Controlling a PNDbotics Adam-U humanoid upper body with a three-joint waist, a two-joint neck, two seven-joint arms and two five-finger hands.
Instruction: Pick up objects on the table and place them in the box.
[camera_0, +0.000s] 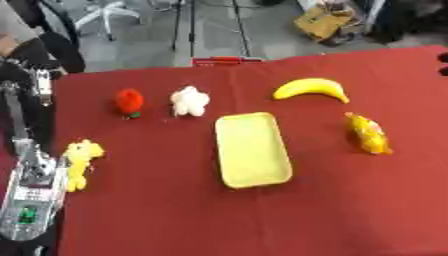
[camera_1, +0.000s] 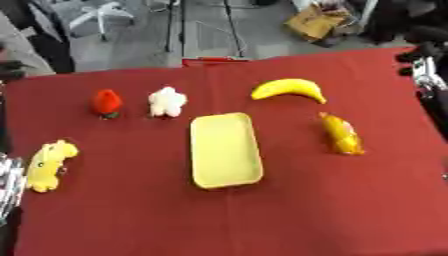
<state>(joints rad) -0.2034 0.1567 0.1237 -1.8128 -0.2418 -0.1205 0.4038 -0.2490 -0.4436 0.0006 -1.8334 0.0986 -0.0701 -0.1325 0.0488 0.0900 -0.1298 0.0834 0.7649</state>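
A shallow yellow box (camera_0: 252, 150) lies open in the middle of the red table. Behind it to the right is a banana (camera_0: 311, 89), and a yellow-orange toy (camera_0: 368, 134) lies to the box's right. A white plush (camera_0: 189, 101) and a red strawberry toy (camera_0: 129, 101) sit behind it to the left. A yellow plush (camera_0: 79, 162) lies near the left edge, next to my silver left forearm (camera_0: 31, 200). My left hand (camera_0: 31, 67) is up at the far left edge. My right hand (camera_1: 426, 57) is at the far right edge. Neither hand touches an object.
The red cloth (camera_0: 175, 220) covers the whole table. Beyond the far edge are a grey floor, an office chair (camera_0: 105, 12), tripod legs and a cardboard box (camera_0: 324, 22). A small red item (camera_0: 226, 61) lies at the far table edge.
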